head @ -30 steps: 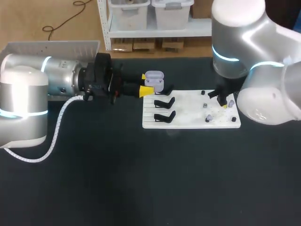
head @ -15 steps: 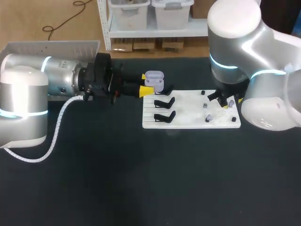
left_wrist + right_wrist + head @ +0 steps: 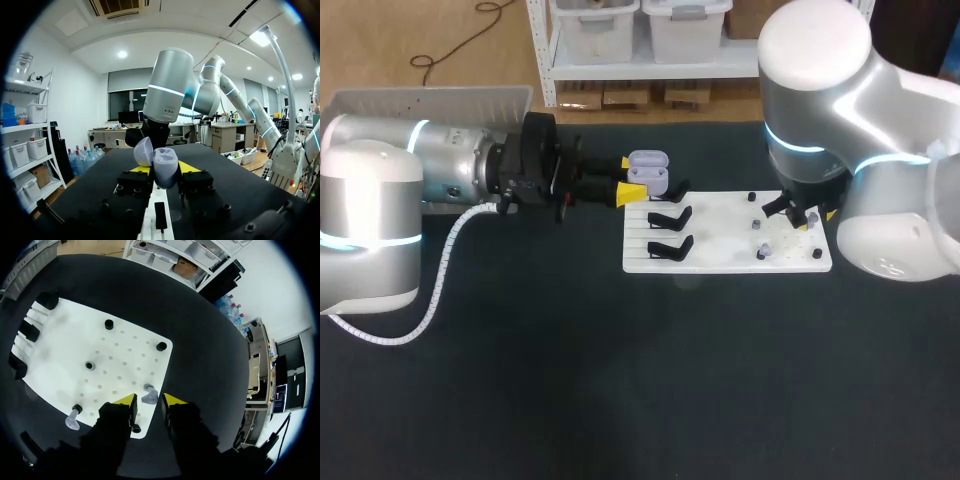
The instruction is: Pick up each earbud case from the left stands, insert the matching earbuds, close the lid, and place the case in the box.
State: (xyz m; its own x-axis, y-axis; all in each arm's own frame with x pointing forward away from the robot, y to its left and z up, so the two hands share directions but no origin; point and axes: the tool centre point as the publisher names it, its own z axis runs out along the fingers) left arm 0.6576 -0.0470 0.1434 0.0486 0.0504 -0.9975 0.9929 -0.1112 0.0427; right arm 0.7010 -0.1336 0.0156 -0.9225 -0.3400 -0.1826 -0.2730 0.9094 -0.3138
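My left end effector [image 3: 632, 178] is clamped on the lavender plastic earbud case [image 3: 648, 172], one yellow tip on each side, over the 10 o'clock corner of the flat white perforated board [image 3: 720, 250]. The case lid is flipped open, but I can't tell what's inside it. Three black plastic stands [image 3: 670, 232] sit just beside it, toward 6 o'clock. My right end effector [image 3: 146, 399] hangs over the board's 3 o'clock edge. Its fingers are narrow but not gripping, with a small lavender earbud [image 3: 149, 398] on a peg in the gap. The light grey box [image 3: 430, 100] is at the tabletop's 10 o'clock, contents hidden.
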